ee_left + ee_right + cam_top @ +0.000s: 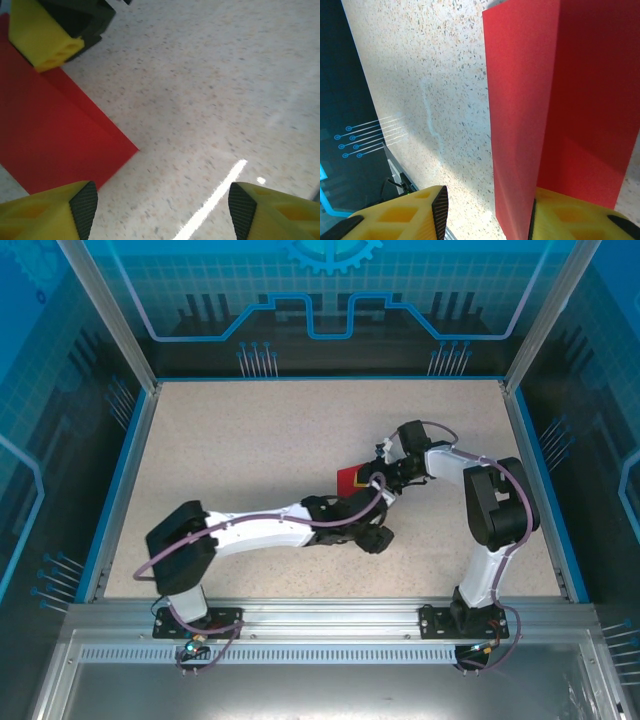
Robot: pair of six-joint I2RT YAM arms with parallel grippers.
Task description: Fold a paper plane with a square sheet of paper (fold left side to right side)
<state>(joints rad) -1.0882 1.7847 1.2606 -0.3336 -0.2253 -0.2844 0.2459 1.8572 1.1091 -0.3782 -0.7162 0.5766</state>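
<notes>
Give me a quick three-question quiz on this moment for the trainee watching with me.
1. True or false: the left hand is clamped on the red paper.
2. On the table, the paper lies: A) in the far left corner; B) near the middle, by both hands; C) against the near rail.
3. Fill in: the yellow finger at the top left of the left wrist view belongs to the ___ hand.
Key: 1. False: its fingers stand apart with bare table between them. 2. B. 3. The right hand.
</notes>
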